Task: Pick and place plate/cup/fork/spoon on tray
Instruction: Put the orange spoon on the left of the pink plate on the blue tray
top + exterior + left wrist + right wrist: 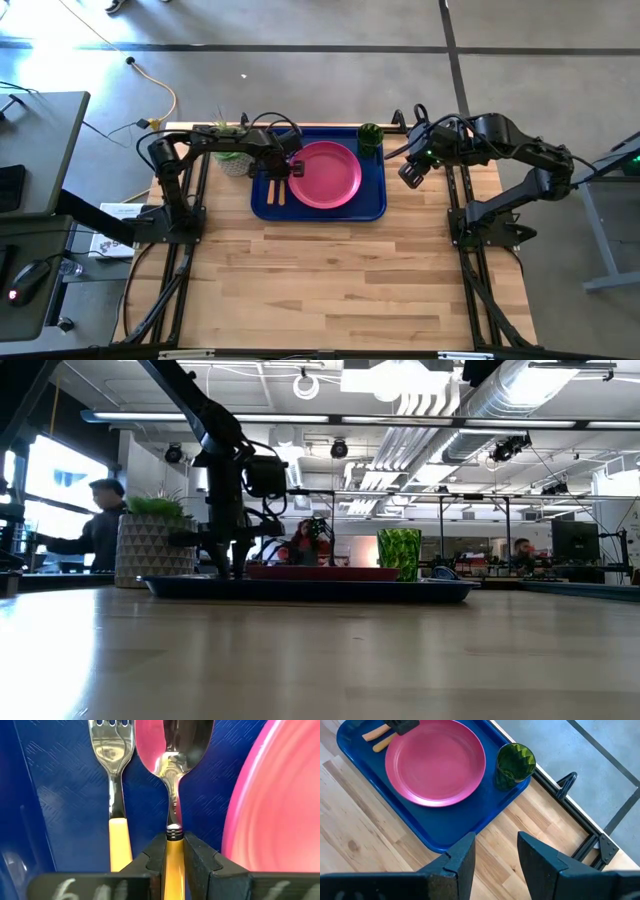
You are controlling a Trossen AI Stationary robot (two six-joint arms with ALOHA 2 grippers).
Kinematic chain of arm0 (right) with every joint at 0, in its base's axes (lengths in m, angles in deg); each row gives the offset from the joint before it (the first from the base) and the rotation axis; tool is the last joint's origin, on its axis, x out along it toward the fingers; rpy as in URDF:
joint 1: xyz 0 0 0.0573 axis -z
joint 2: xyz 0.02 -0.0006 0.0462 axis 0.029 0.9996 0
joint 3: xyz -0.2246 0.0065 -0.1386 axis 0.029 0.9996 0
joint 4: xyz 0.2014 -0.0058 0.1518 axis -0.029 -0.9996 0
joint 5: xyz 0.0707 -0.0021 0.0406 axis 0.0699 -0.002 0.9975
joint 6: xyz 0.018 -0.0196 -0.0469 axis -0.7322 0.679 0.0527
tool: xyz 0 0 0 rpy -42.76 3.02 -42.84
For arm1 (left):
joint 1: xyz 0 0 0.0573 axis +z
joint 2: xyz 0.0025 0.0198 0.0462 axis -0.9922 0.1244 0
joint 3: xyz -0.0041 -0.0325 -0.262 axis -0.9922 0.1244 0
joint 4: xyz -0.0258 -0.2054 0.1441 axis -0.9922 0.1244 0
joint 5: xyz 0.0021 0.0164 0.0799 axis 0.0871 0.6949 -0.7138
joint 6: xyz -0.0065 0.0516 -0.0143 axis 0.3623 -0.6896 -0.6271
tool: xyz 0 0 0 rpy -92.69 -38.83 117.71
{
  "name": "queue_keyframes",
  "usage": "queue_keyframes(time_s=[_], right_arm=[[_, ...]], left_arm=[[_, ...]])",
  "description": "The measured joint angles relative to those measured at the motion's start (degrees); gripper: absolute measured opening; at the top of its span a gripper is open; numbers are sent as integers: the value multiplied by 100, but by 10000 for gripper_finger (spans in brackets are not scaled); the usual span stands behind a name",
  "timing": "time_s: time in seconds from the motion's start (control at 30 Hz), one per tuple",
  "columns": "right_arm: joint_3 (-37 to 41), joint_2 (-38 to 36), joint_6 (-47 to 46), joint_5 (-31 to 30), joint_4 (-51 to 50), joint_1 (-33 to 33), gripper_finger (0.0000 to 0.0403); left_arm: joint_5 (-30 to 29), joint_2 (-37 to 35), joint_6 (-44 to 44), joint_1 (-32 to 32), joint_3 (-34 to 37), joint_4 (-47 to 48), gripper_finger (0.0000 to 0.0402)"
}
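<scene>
The dark blue tray (372, 205) lies at the table's far middle. On it are the pink plate (325, 173), the green cup (370, 135) upright in its far right corner, and the fork (118, 805) and spoon (172, 765) side by side along its left part. My left gripper (279, 172) points down over the tray's left part, shut on the spoon. My right gripper (495, 857) hangs open above the bare wood right of the tray, holding nothing. My left gripper pinches the spoon's orange handle (173, 851) between its two fingers (200, 862), at the end where the handle joins the metal neck. The fingers come from above, pointing down, one on each side of the handle. The spoon lies level beside the fork; whether it rests on the tray floor I cannot tell.
A leafy plant in a pale pot (232, 158) stands just left of the tray, close to my left arm. Black frame rails (460, 200) run along both table sides. The near half of the wood top (340, 280) is bare. A person (100, 525) sits beyond the table.
</scene>
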Motion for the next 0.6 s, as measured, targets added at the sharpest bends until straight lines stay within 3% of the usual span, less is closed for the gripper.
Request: queue_keyframes(time_s=[0.17, 0.6], right_arm=[[0, -1, 0, 0, 0, 0, 138], [0, -1, 0, 0, 0, 0, 138]], left_arm=[[-40, 0, 0, -2, 0, -13, 39], [123, 0, -108, 0, -24, -49, 101]])
